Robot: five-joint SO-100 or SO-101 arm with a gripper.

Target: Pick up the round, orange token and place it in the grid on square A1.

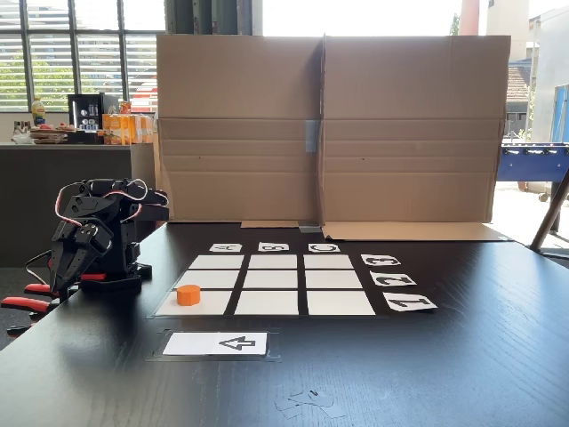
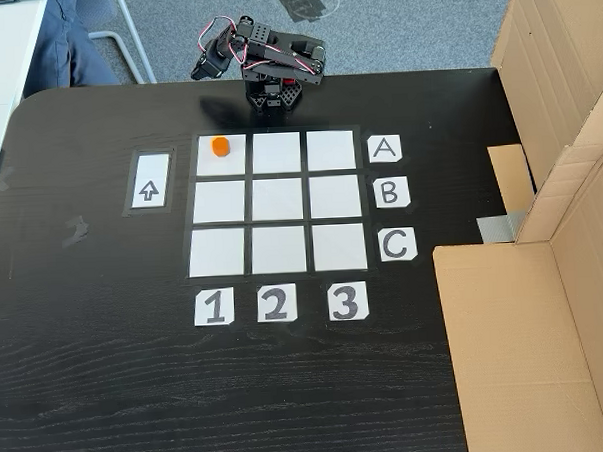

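Hand [image 2: 203, 70] folded back; token [image 2: 219, 146] on square A1 [image 2: 222, 161].

A black wood-grain table [image 1: 480, 356] fills the foreground, backed by a folded cardboard screen [image 1: 329, 129]. Behind it, bright daylight pours through slatted windows [image 1: 80, 53]. A dark counter [image 1: 62, 178] holds what may be drinks cartons. Grey carpet [image 2: 393, 22] covers the floor, and a blue table [image 1: 533, 163] stands at right.
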